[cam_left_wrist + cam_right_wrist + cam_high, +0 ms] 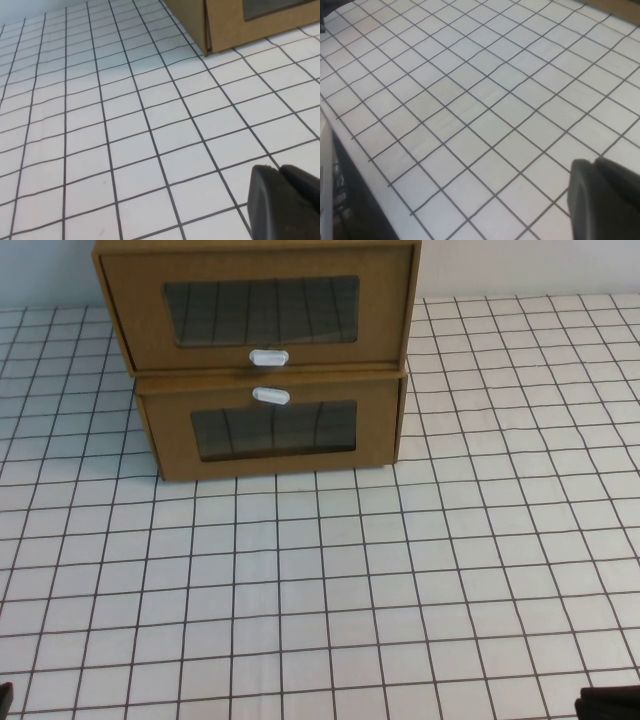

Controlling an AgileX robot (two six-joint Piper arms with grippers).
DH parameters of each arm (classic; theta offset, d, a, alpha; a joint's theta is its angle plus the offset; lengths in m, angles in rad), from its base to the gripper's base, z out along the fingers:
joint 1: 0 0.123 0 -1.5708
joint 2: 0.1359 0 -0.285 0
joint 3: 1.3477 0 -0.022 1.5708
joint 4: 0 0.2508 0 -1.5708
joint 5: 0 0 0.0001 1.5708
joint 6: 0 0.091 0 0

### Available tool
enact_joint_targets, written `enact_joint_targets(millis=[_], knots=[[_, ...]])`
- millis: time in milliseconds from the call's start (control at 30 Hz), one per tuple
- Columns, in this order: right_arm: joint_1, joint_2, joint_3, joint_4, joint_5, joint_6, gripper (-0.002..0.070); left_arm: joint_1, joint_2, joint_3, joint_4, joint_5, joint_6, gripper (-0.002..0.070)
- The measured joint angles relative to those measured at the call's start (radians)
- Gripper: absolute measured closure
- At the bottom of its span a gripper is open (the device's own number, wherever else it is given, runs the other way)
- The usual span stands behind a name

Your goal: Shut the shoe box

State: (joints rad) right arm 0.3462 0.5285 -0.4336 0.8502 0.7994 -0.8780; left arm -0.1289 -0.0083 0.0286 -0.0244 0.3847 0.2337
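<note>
high: raised, angled down, boxes far | left wrist: low, close, shares lower box corner | right wrist: low, mostly table

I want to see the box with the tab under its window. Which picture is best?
The high view: the shoe box shows its whole front, stacked on the lower box. Neither wrist view shows it; the left wrist view catches only the lower box's corner.

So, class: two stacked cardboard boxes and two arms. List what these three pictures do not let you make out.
- Shoe box contents: high view, dark window shows only grid reflections.
- Shoe box top: cut off by the high view's upper edge.
- Lower box contents: same reflections.
- Left gripper: left wrist view, mostly cut off at the edge over the table.
- Right gripper: right wrist view, likewise.
</note>
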Motion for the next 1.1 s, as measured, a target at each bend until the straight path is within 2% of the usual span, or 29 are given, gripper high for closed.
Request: enact_joint_targets(millis=[367,900,1100], knots=[[0.000,-0.010,0.000,-0.004,0.037,0.000,0.0689,0.000,0.000,0.000,0.000,0.000,0.000,0.0679],[0.000,-0.301,0.000,-0.044,0.103,0.000,0.0689,0.000,0.000,0.000,0.000,0.002,0.000,0.0679],[0.000,-0.317,0.000,-0.091,0.005,-0.002,0.0689,0.000,0.000,0.000,0.000,0.002,0.000,0.0679]])
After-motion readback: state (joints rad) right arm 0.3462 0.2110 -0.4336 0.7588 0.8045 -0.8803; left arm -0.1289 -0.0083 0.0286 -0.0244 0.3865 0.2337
